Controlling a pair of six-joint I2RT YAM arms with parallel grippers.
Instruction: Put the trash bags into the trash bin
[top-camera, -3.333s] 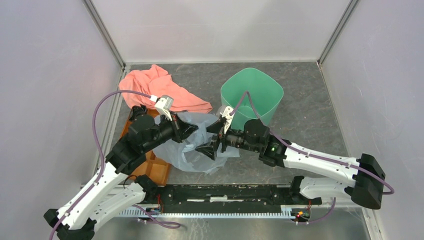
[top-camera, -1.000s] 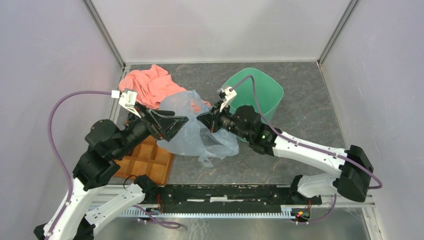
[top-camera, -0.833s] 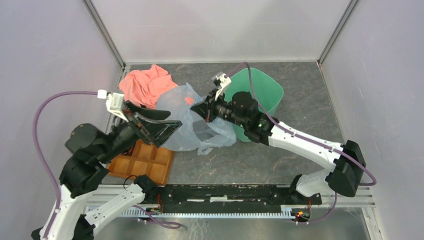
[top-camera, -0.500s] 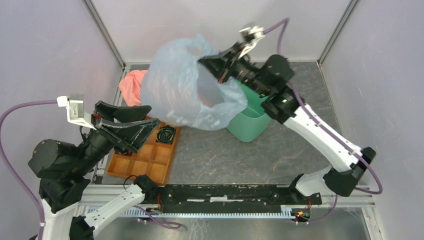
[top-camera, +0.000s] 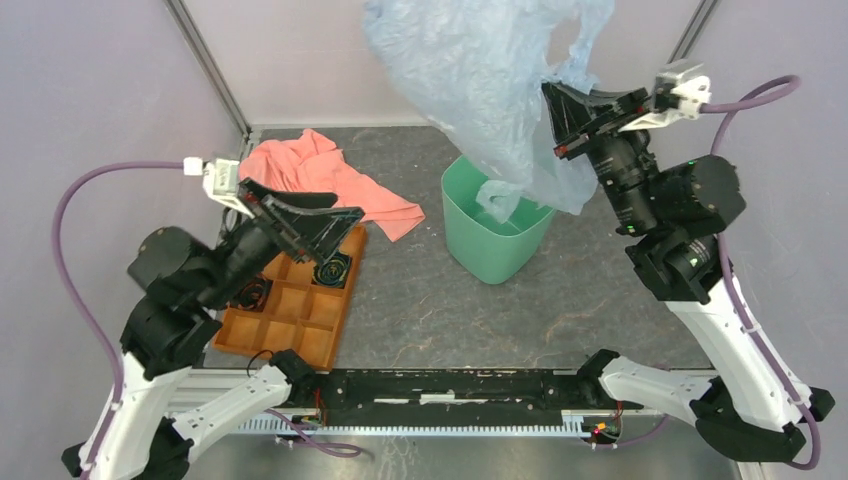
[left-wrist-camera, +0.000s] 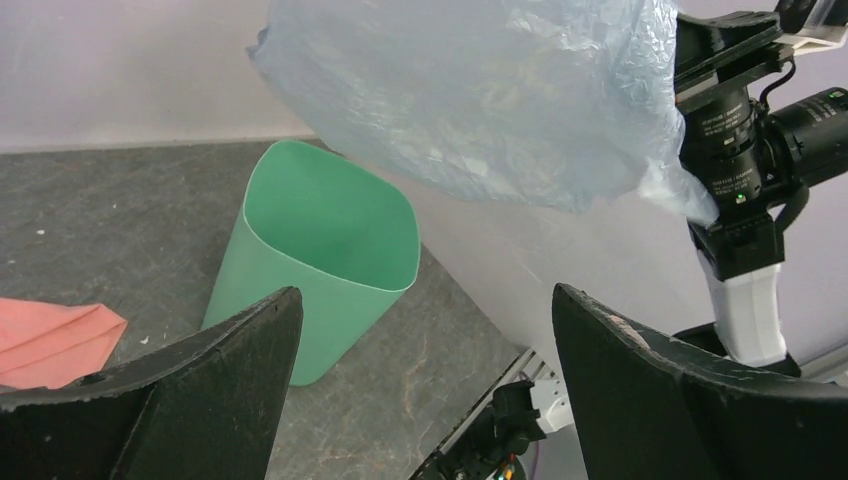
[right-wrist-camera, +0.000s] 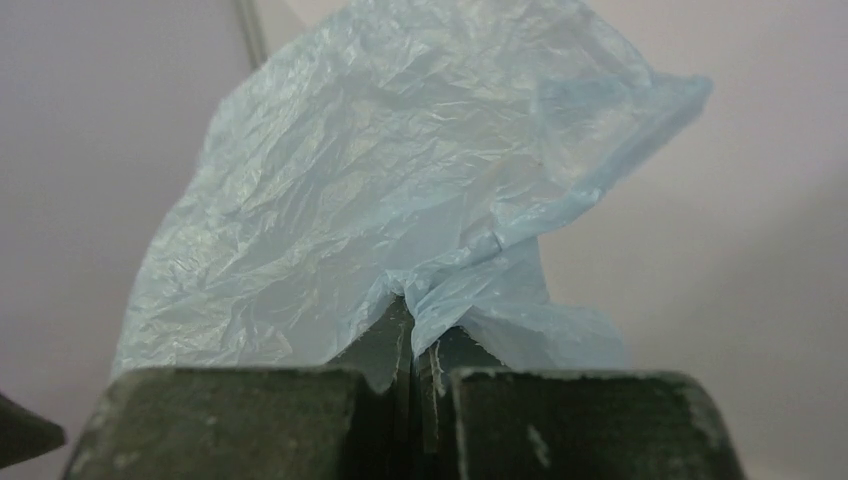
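Right gripper (right-wrist-camera: 413, 345) – jaws pressed together on a pinch of the trash bag's (top-camera: 480, 80) edge. Bag is held high, at upper centre of the top view, billowing from the pinch toward the upper left.

Trash bin (top-camera: 495, 235) stands upright at frame centre, below and left of the pinch. In the left wrist view the bag's underside hangs well above the rim, with nothing of it inside yet.

Judgement: the move is down and leftward. The bag spreads wider than the bin mouth, so it may drape over the rim.

Left gripper (top-camera: 325, 222) – jaws wide, empty, well apart at centre left over the orange tray (top-camera: 290, 320). Salmon cloth (top-camera: 320, 180) lies beyond it, out of the path.
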